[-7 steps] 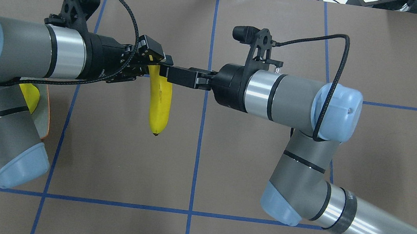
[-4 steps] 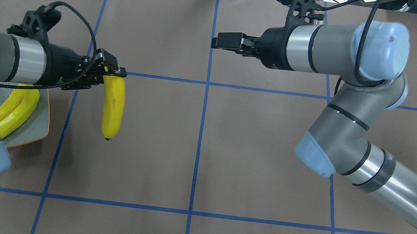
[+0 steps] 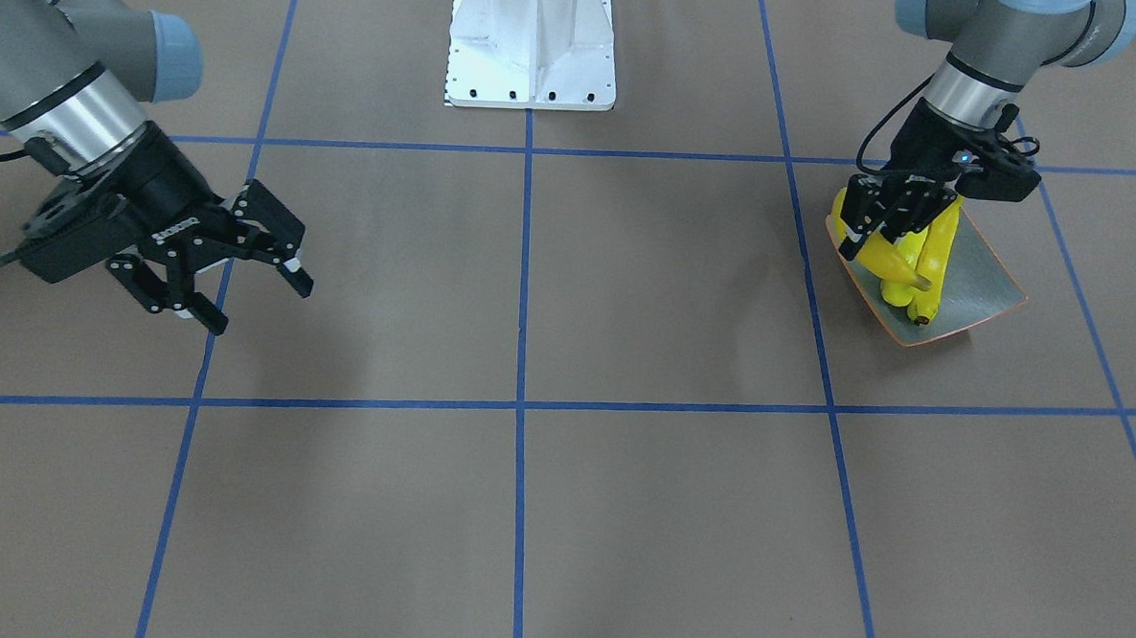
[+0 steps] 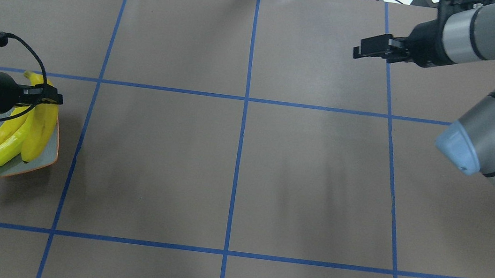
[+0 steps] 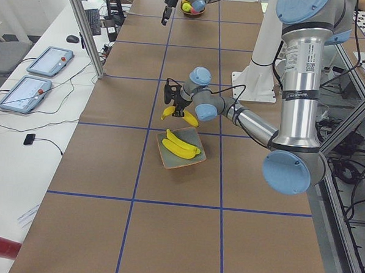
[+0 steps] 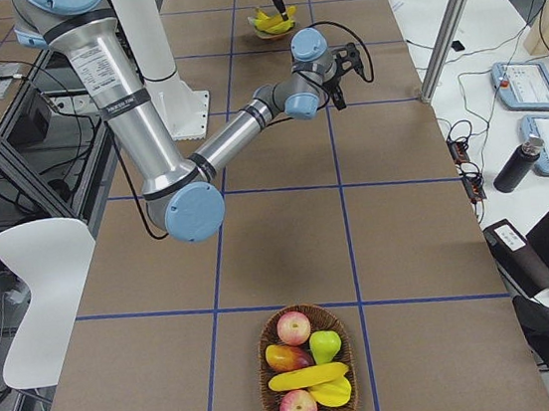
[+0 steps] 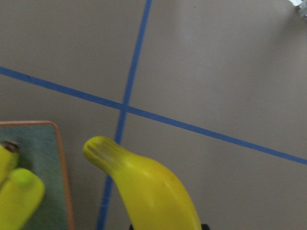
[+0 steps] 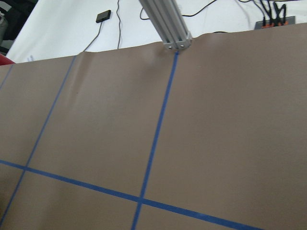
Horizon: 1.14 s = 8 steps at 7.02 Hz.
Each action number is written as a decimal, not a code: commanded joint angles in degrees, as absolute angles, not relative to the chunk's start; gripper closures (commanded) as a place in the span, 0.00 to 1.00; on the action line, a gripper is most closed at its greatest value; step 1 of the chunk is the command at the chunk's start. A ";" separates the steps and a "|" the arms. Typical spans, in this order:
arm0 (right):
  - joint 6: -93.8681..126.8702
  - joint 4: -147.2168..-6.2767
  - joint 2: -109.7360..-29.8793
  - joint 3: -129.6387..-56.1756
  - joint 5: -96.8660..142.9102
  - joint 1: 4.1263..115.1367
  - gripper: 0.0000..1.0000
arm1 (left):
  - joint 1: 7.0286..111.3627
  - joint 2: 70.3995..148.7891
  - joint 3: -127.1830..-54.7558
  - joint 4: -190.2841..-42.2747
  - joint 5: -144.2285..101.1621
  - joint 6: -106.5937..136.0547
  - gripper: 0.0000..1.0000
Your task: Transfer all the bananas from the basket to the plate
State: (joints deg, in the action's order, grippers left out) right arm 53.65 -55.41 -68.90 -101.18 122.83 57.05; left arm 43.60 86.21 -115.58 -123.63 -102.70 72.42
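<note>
While left jaws clamp banana [image 4: 42, 130] (near plate [image 4: 43, 159]) | right jaws: wide apart.

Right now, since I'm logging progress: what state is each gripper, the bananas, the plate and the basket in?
Left gripper: shut on held banana, over the plate.
Right gripper: open, empty.
Held banana: in the air, not yet set down.
Plate: flat on the table, two bananas lying in it.
Basket: at least one banana in it.
</note>
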 commanded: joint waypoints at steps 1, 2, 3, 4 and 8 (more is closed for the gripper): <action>38.49 -60.87 -74.51 -100.90 129.08 65.52 0.00 | 43.33 85.08 -115.05 -116.91 -99.15 61.47 1.00; 32.84 -62.91 -75.92 -100.81 129.46 66.70 0.00 | 43.16 85.34 -114.09 -115.07 -97.75 58.56 1.00; 32.35 -62.93 -76.20 -100.46 129.38 66.97 0.00 | 42.55 85.52 -114.00 -114.27 -97.65 57.93 1.00; 32.34 -62.93 -76.29 -100.37 129.38 66.97 0.00 | 41.84 85.69 -114.17 -114.26 -97.73 58.01 1.00; 32.26 -62.32 -76.03 -98.53 129.20 66.97 0.00 | 40.25 86.84 -113.91 -114.17 -97.65 58.18 0.16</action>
